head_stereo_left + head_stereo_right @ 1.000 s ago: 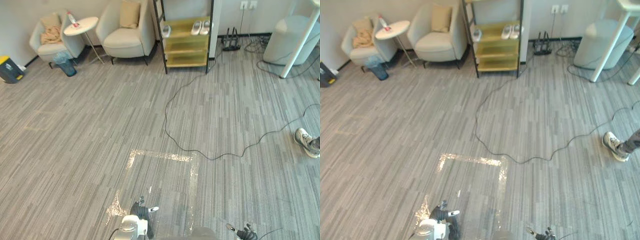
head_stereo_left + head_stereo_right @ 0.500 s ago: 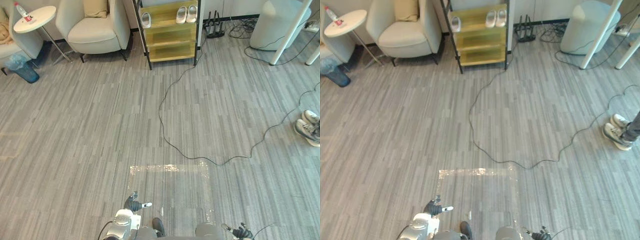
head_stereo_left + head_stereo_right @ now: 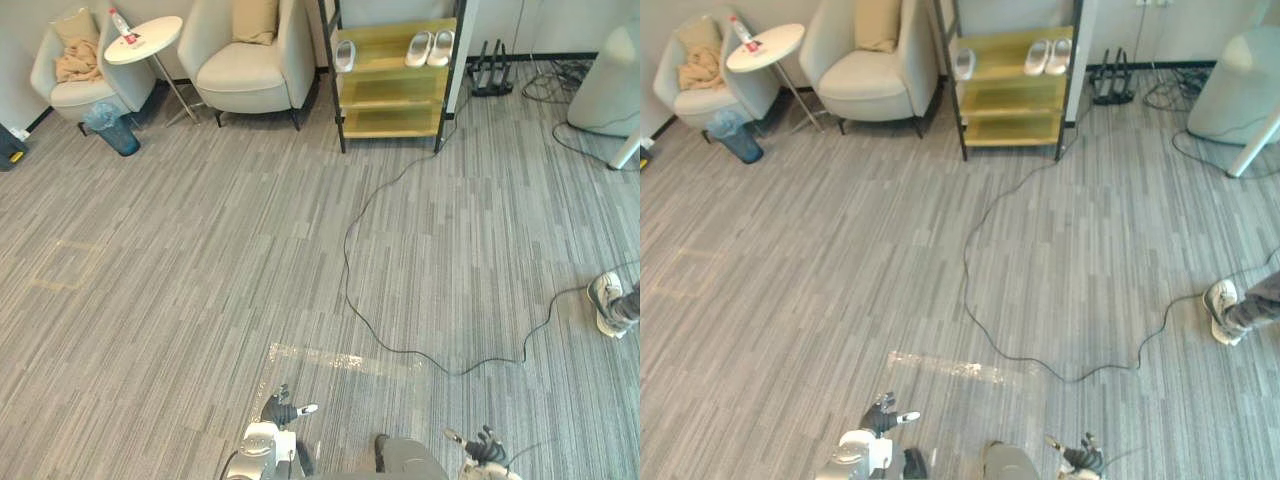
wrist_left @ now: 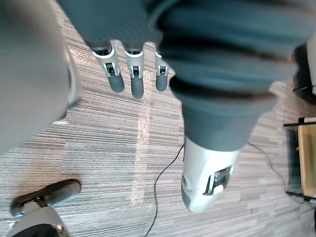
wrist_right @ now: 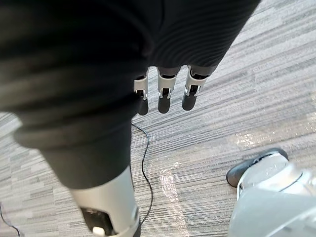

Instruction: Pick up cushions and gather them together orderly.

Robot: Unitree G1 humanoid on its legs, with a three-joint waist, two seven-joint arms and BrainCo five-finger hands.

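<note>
Far off at the back left, against the wall, sits the work: one cushion (image 3: 253, 20) stands upright against the back of the nearer armchair (image 3: 250, 75). The other cushion (image 3: 72, 25) is propped the same way in the left armchair (image 3: 68, 95), above a crumpled cloth (image 3: 80, 65) on its seat. A small round table (image 3: 145, 40) stands between the two chairs.

Both cushions are tan, plump and roughly squarish, a little taller than wide as they lean. They look soft enough to give under a squeeze.

Both hands are down at the near edge of the floor, well apart from either cushion. The left hand (image 3: 283, 410) hangs low with its fingers (image 4: 137, 79) straight and loose, holding nothing. The right hand (image 3: 483, 447) is the same, its fingers (image 5: 165, 96) straight over bare carpet.

Both cushions lie ahead and to the left, so the left hand is on the nearer side, though only slightly at this range. To my eye nothing can be grasped until the robot has crossed the floor to the chairs. A person's shoe (image 3: 607, 303) shows at the right.
</note>
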